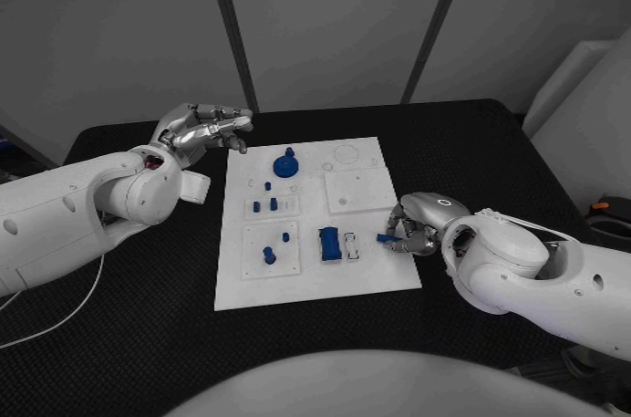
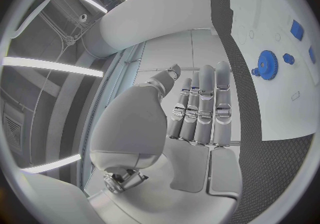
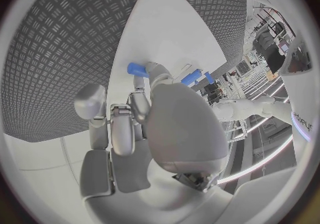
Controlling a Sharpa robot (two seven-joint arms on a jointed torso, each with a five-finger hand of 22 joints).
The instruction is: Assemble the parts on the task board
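Note:
The white task board (image 1: 315,276) lies in the middle of the black table. On it stand a blue gear (image 1: 285,166), a few small blue pegs (image 1: 271,203) and a larger blue block (image 1: 329,244). My right hand (image 1: 416,231) hovers at the board's right edge and pinches a small blue part (image 1: 384,239) well above the board, right of the block. In the right wrist view the same part (image 3: 137,69) sits at the fingertips. My left hand (image 1: 208,128) hovers off the board's far left corner, holding nothing. Its fingers (image 2: 203,106) lie side by side, with the gear (image 2: 268,64) beyond them.
A white slotted piece (image 1: 351,244) lies beside the blue block. A white cable (image 1: 59,321) runs over the table at the near left. A white panel (image 1: 572,79) leans at the far right, off the table.

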